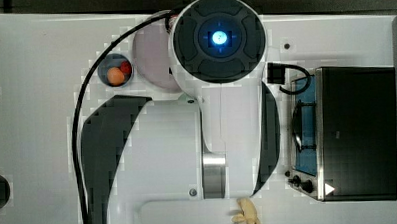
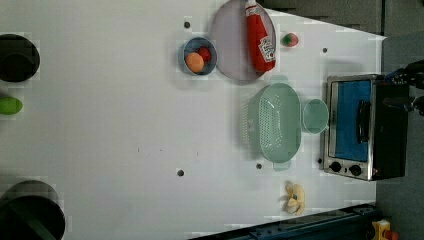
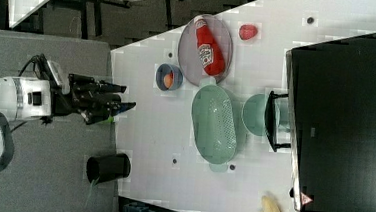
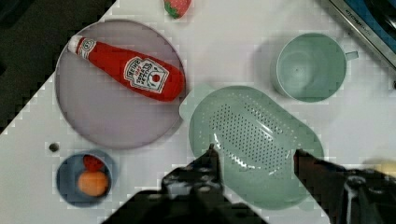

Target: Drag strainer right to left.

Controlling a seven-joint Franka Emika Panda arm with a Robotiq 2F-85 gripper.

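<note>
Still untouched, the strainer (image 2: 276, 123) lay on the table between the plate (image 2: 227, 45) and the mug (image 2: 315, 116). Your gripper (image 4: 254, 156) hung above it, jaws spread and empty; you were at the approach, and next needed to descend onto its rim.

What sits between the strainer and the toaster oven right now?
The mug stands between the strainer and the toaster oven, close beside the strainer's long side, as the left view shows.
</note>
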